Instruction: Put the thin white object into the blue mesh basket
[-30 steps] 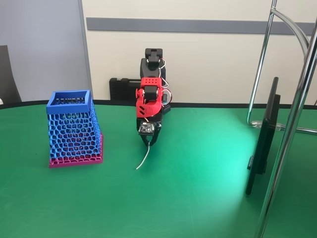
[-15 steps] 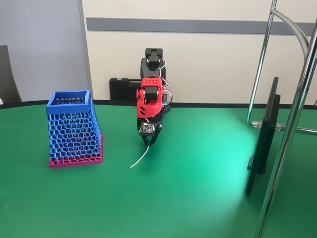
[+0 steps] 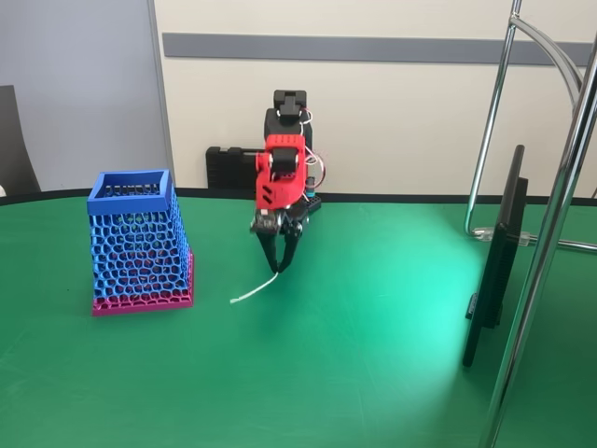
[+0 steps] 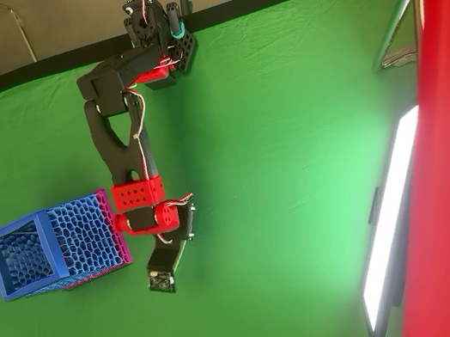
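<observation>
In the fixed view my gripper [image 3: 277,268] points down over the green table, shut on the upper end of the thin white object [image 3: 253,290]. The stick slants down to the left from the fingertips. Its free end hangs close to the cloth, and I cannot tell whether it touches. The blue mesh basket [image 3: 139,239], with its pink base, stands upright to the left, about a hand's width from the stick's free end. From overhead the basket [image 4: 54,247] lies just left of the red wrist [image 4: 148,207], its open rim toward the lower left.
A thin monitor [image 3: 494,261] stands edge-on at the right, seen from overhead as a bright strip [image 4: 385,223]. Chrome stand tubes [image 3: 550,233] rise beside it. A black case [image 3: 229,168] sits behind the arm's base. Green cloth [image 3: 354,355] spreads in front.
The gripper has risen a little and turned left. The stick's free end has swung left and upward, toward the basket.
</observation>
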You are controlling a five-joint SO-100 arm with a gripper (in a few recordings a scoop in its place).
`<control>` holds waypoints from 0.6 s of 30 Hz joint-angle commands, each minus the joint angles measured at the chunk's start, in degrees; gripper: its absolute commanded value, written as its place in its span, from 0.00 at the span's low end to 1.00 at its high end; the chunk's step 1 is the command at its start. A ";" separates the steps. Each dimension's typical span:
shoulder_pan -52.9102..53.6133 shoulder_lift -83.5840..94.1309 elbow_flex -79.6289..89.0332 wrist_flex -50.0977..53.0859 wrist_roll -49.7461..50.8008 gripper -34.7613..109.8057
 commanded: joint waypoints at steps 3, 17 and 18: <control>0.79 5.45 -12.39 -0.18 5.98 0.25; 9.40 7.82 -33.75 -4.04 34.54 0.25; 10.37 8.17 -34.37 -4.57 37.71 0.25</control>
